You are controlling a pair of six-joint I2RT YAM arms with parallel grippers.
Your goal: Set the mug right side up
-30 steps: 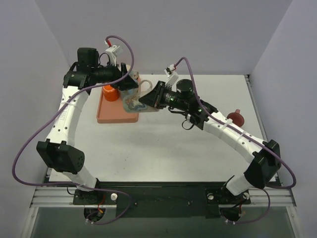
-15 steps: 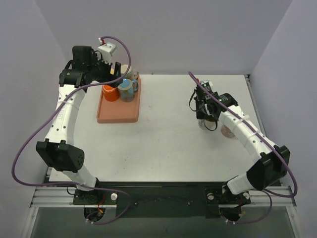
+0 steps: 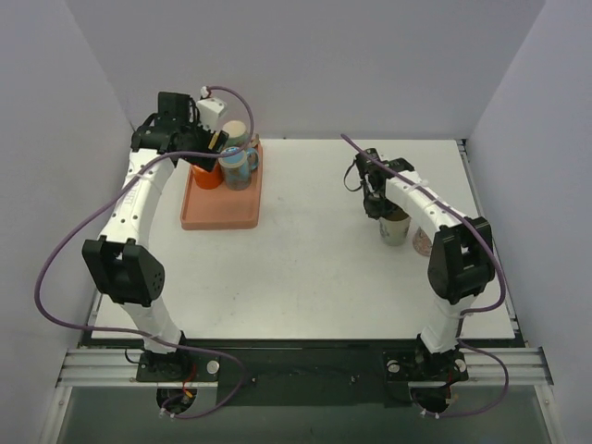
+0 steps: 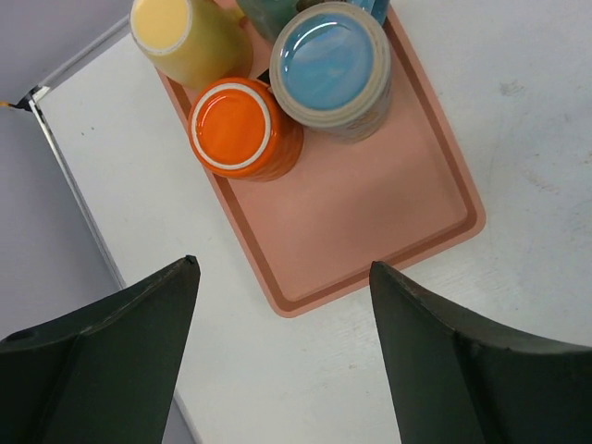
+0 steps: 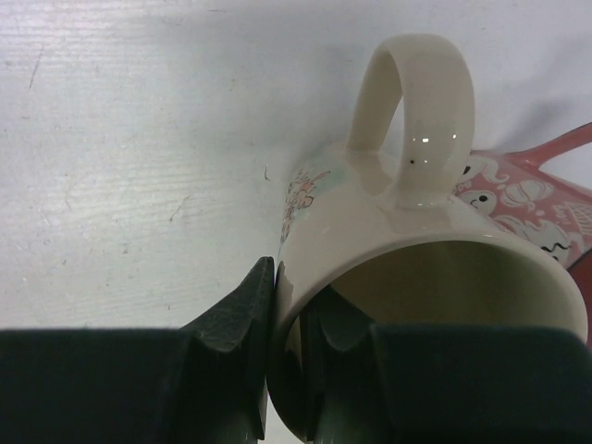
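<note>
Has carried the mug (image 3: 395, 228) off the tray (image 3: 220, 215) within the last second and over to the right side of the table (image 3: 305, 268); holds it there mouth up, just beside a red patterned piece (image 3: 425, 244). Keeps the right gripper (image 5: 289, 287) pinched on the rim wall, one finger inside. Leaves the left gripper (image 4: 282, 268) spread wide over the tray, gripping nothing. Seems nearly done, needing only a release
</note>
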